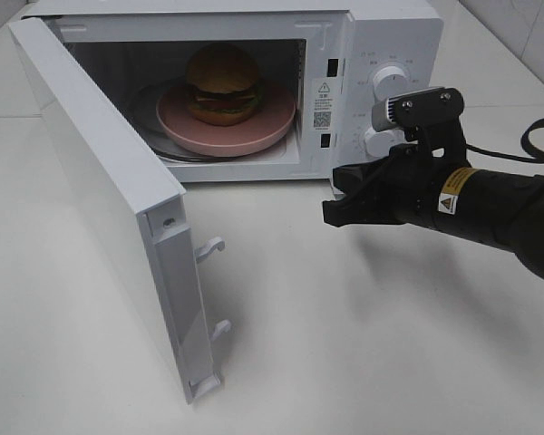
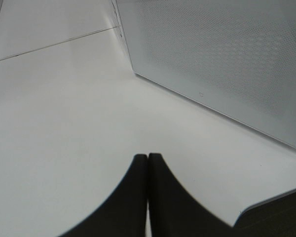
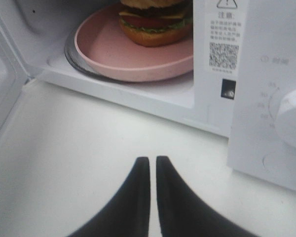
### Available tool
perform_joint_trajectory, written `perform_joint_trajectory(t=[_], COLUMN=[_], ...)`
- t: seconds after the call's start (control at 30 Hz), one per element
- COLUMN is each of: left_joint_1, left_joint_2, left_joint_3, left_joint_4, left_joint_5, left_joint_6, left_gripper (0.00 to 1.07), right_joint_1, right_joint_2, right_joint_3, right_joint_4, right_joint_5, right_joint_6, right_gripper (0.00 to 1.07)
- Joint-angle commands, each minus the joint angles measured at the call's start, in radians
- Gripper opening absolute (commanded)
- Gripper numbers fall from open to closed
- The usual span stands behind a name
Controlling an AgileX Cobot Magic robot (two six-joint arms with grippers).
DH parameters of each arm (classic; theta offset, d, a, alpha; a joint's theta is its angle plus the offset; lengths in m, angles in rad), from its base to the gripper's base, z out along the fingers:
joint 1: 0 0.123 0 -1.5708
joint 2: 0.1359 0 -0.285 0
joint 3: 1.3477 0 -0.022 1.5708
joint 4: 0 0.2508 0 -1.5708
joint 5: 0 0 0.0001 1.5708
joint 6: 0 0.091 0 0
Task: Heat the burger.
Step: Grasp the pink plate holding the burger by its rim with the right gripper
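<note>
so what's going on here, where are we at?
The burger sits on a pink plate inside the microwave, and the door stands wide open. The right gripper hovers over the table just in front of the oven, fingers shut, holding nothing. The left gripper is also shut and empty, near the door's outer face. The door is not yet closed, so heating likely hasn't started.
</note>
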Motion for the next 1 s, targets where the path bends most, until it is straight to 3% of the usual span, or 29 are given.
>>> perform_joint_trajectory(t=[0.03, 0.17, 0.47, 0.7, 0.87, 0.93, 0.97, 1.0], left_joint_1=[0.004, 0.004, 0.004, 0.004, 0.004, 0.004, 0.004, 0.004], left_joint_2=[-0.021, -0.021, -0.021, -0.021, -0.021, -0.021, -0.021, -0.021], left_joint_3=[0.003, 0.003, 0.003, 0.003, 0.003, 0.003, 0.003, 0.003], left_joint_4=[-0.008, -0.008, -0.008, -0.008, -0.008, -0.008, -0.008, -0.008], left_joint_5=[-0.014, -0.014, -0.014, -0.014, -0.014, -0.014, -0.014, -0.014], left_joint_6=[-0.006, -0.006, -0.006, -0.006, -0.006, -0.006, -0.006, -0.006], left_gripper=[0.0, 0.0, 0.0, 0.0, 0.0, 0.0, 0.0, 0.0], right_joint_1=[0.002, 0.002, 0.002, 0.003, 0.003, 0.003, 0.003, 0.003], right_joint_2=[-0.026, -0.045, -0.089, -0.113, -0.119, -0.119, -0.119, -0.119], right_joint_3=[-0.002, -0.003, -0.006, -0.115, -0.19, -0.226, -0.262, -0.262], right_joint_4=[-0.014, -0.054, -0.145, -0.14, -0.093, -0.025, 0.068, 0.068], right_joint_5=[0.107, 0.312, 0.45, 0.792, 0.99, 1.072, 1.143, 1.143], right_joint_6=[0.01, 0.011, 0.031, 0.032, 0.015, -0.03, -0.121, -0.121], right_gripper=[0.06, 0.07, 0.07, 0.07, 0.07, 0.07, 0.07, 0.07])
